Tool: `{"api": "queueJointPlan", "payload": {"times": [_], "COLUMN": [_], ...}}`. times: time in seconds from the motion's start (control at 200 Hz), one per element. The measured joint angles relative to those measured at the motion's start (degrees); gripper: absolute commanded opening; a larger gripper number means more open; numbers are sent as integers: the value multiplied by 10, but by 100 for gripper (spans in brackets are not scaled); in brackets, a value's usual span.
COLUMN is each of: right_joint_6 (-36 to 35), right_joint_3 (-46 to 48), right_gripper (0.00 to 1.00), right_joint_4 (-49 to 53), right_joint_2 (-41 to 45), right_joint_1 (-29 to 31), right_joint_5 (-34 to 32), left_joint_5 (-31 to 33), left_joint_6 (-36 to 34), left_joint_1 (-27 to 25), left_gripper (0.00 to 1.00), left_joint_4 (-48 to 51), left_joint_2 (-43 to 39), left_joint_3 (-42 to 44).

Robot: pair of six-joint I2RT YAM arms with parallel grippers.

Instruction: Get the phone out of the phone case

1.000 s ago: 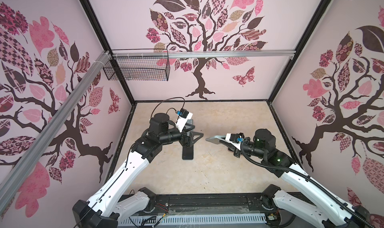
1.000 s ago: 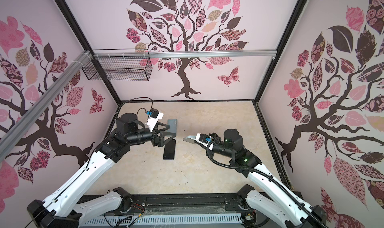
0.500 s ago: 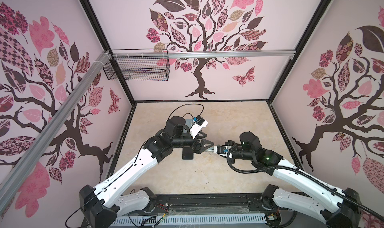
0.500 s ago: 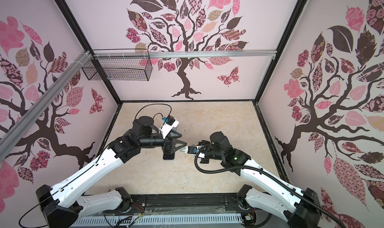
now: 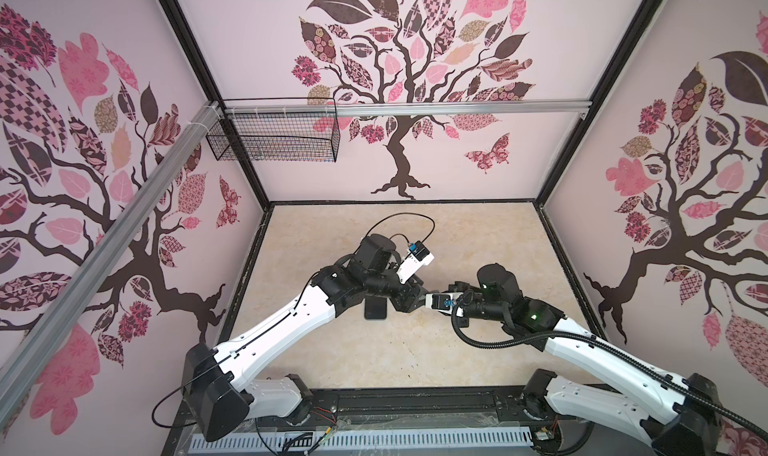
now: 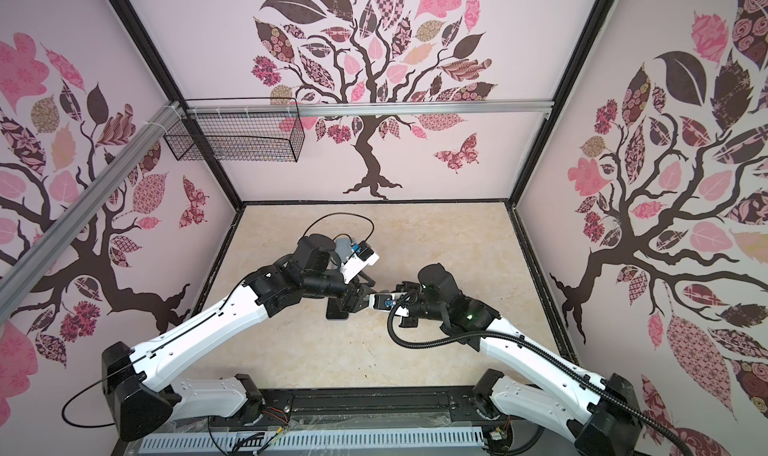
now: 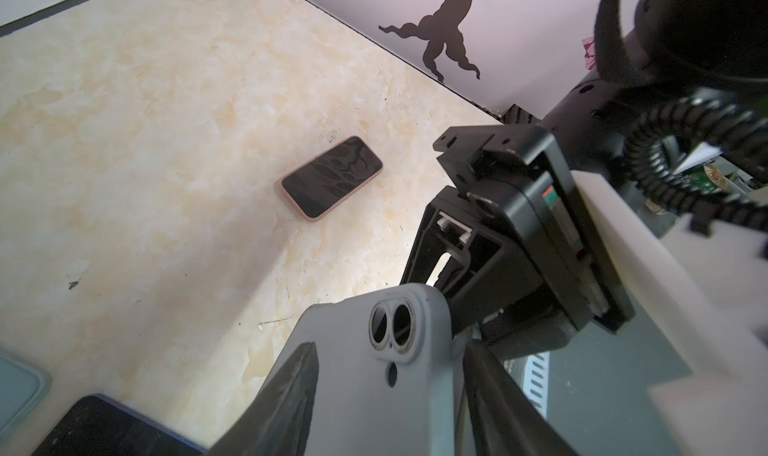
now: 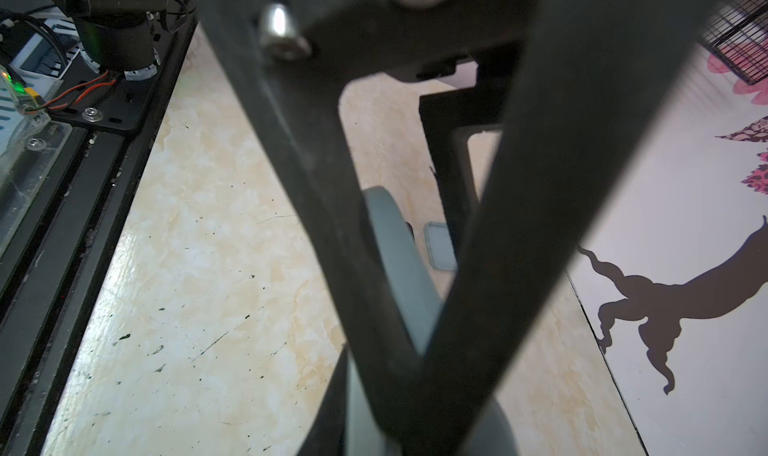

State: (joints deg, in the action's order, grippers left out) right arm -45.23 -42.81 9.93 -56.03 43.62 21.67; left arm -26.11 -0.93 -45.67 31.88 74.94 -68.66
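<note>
Now the right gripper (image 8: 399, 385) pinches with narrow fingers one end of the grey plastic phone case (image 7: 365, 404) with two round camera holes, up in the air. The left gripper (image 7: 390, 350) has its fingers half apart, one at each side of this case; if they press it I cannot tell. Below the fingers a flat black phone (image 5: 376, 309) lies on the beige marbled table (image 5: 332, 233)

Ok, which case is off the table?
The grey case with twin camera rings, gripped by the right claw; the pink case lies flat on the table.
</note>
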Motion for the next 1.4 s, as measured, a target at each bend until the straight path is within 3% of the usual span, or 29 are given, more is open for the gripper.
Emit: {"api": "queueJointPlan", "payload": {"times": [0.345, 0.535, 0.705, 1.155, 1.25, 1.4], "right_joint_6": [-1, -2, -2, -14, -12, -26], "right_joint_3": [0, 0, 0, 2, 9, 27], "right_gripper": [0, 0, 0, 0, 0, 0], "right_joint_4": [11, 15, 15, 18, 21, 52], "right_joint_2": [-11, -18, -18, -10, 2, 43], "right_joint_1": [1, 2, 2, 7, 9, 41], "right_joint_5": [-8, -16, -22, -42, -61, -14], "left_joint_5": [25, 27, 33, 51, 29, 80], "left_joint_6": [-35, -56, -72, -80, -81, -86], "left_joint_1": [-5, -12, -16, -11, 3, 64], "left_gripper": [46, 25, 0, 0, 0, 0], "left_joint_4": [42, 62, 69, 106, 124, 111], "left_joint_2": [27, 38, 40, 68, 95, 149], "left_joint_3": [-28, -40, -45, -88, -114, -146]}}
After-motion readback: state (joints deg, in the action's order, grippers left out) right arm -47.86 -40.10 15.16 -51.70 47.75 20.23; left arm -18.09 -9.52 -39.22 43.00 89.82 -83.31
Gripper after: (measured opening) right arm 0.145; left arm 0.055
